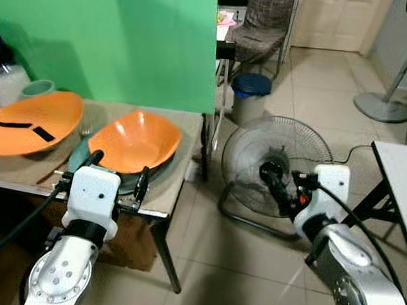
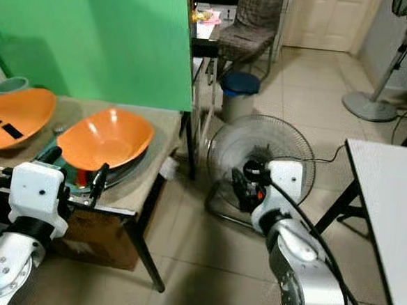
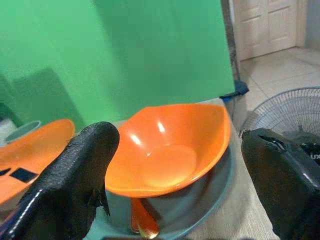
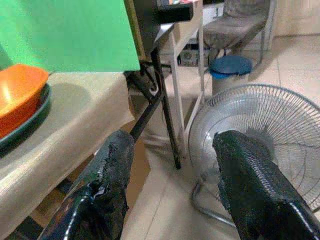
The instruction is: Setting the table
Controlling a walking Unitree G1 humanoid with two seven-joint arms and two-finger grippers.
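- Table (image 1: 185,120) ahead of you in the left eye view, covered with a beige cloth and backed by a green board (image 1: 128,35). On it sits an orange bowl (image 1: 136,141) resting tilted in a dark teal plate (image 1: 162,169). A second, flatter orange dish (image 1: 31,121) with two black strips on it lies just beside the bowl, toward your left. A pale green cup (image 1: 37,87) stands behind that dish.
- Your left gripper (image 1: 118,171) hovers at the near edge of the table, its fingers spread apart on either side of the plate's near rim, holding nothing.
- Right eye view: your right gripper (image 2: 242,185) hangs off the table, in front of a floor fan (image 2: 263,153) on the tiled floor. You cannot tell from here how its fingers stand. A blue-lidded bin (image 2: 238,92) and a chair (image 2: 250,30) stand beyond the fan, and a white tabletop (image 2: 389,200) edges in on your right.
- Left wrist view: the two black fingers (image 3: 75,180) stand wide apart, with the orange bowl between them and farther off. An orange spoon (image 3: 142,222) lies in the teal plate under the bowl's raised edge.
- Right wrist view: the fingers (image 4: 107,185) are open with nothing between them. The fan grille lies beyond one finger and the table's edge beyond the other.
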